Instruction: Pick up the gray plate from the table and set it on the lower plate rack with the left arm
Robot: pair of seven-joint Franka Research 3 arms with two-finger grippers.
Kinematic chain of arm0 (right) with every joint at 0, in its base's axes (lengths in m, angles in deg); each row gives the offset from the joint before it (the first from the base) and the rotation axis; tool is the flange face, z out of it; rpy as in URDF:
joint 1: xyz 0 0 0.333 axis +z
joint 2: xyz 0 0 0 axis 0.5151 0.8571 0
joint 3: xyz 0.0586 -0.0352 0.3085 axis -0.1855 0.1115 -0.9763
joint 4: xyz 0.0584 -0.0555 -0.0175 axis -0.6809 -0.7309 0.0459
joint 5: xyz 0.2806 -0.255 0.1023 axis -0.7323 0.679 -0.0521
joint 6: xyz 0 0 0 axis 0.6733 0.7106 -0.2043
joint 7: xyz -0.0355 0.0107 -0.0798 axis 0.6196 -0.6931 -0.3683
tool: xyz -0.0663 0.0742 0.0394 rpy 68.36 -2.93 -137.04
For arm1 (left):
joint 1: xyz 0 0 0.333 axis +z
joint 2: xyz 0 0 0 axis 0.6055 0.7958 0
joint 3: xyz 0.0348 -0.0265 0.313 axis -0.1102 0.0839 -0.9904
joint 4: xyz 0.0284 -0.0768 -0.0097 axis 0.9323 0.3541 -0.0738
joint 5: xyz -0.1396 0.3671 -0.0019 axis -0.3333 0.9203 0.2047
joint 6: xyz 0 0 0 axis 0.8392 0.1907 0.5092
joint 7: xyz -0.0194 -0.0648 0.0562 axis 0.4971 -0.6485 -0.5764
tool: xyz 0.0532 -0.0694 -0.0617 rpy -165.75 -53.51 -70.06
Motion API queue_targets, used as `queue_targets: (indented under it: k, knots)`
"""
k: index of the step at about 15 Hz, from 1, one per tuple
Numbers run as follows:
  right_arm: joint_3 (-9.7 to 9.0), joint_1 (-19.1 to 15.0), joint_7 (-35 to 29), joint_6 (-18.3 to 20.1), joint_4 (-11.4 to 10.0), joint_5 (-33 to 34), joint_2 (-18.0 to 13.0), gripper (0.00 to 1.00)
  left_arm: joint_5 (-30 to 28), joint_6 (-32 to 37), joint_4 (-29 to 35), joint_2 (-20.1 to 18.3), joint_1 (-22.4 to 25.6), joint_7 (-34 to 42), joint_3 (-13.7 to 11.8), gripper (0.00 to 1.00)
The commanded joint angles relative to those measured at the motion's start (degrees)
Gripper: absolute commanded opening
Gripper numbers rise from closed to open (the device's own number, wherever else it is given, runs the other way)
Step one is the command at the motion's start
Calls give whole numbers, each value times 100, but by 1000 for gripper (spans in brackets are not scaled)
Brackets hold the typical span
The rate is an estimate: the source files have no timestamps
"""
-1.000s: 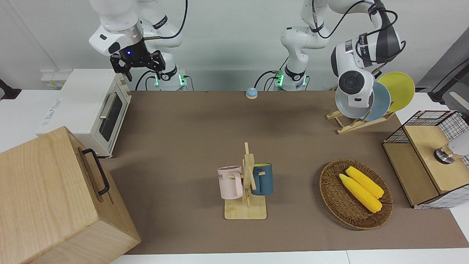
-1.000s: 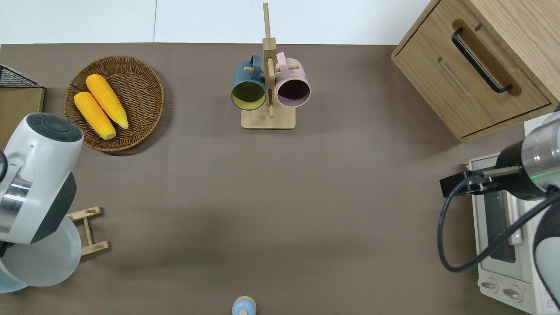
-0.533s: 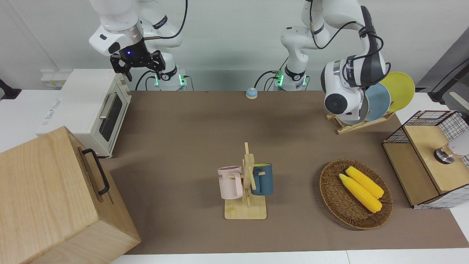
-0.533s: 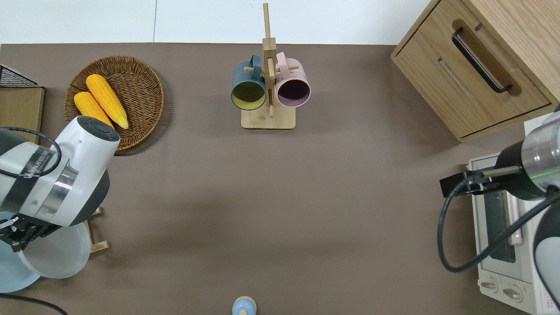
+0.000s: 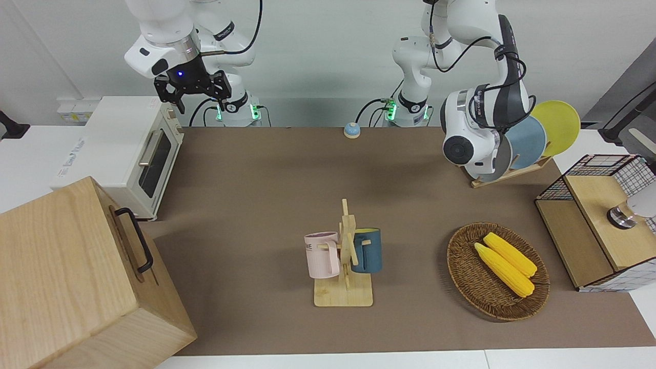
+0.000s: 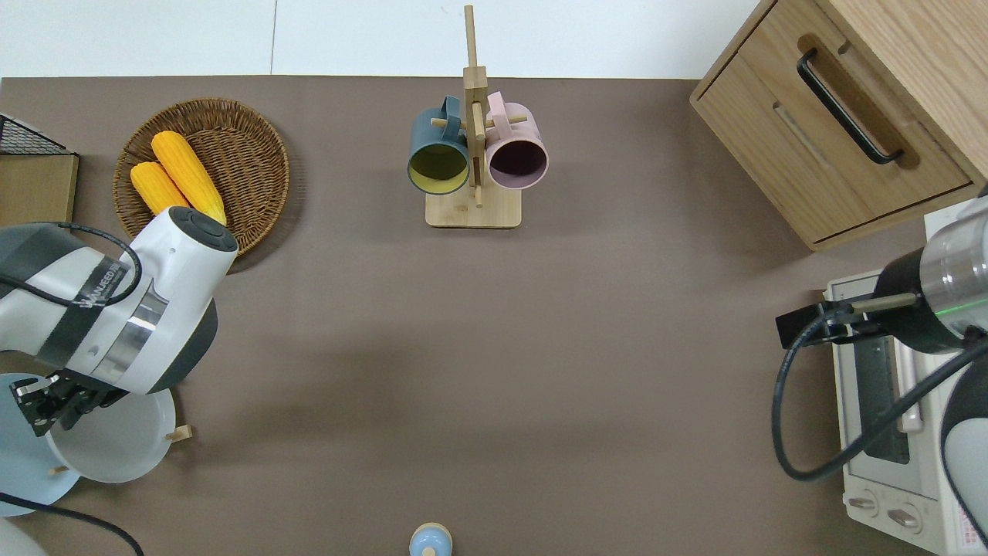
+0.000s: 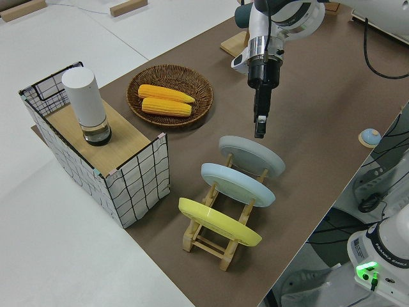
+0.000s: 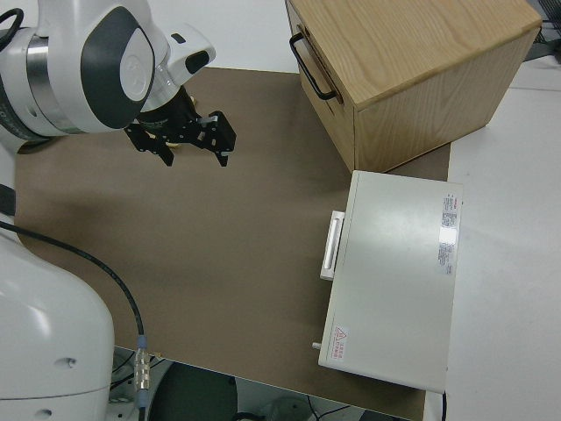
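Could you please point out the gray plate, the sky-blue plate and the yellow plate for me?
gray plate point(image 7: 252, 155), left side view, its upper face.
sky-blue plate point(image 7: 236, 182), left side view, its face.
yellow plate point(image 7: 217, 221), left side view, its face.

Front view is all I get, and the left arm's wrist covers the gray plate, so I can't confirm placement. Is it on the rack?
Observer: Yes. The left side view shows the gray plate leaning in the lower plate rack, in the slot beside the sky-blue plate.
Operator: Where is the gripper?
Observer: The left gripper points down at the gray plate's upper rim. I cannot tell whether they touch.
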Motion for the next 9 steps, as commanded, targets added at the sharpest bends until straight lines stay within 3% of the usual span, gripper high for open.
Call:
queue_targets:
  k: [1,6,9]
  knots:
    - [-38,-84,19,87,35,-20,-27,990,-525,-96,-221,-136,-50,20,37,991]
    - [-38,-76,19,87,35,-20,-27,987,-2292,-1149,-601,-1058,-41,55,46,993]
    - [-38,-84,19,87,35,-20,-27,990,-2399,-1440,-609,-1270,-41,309,204,998]
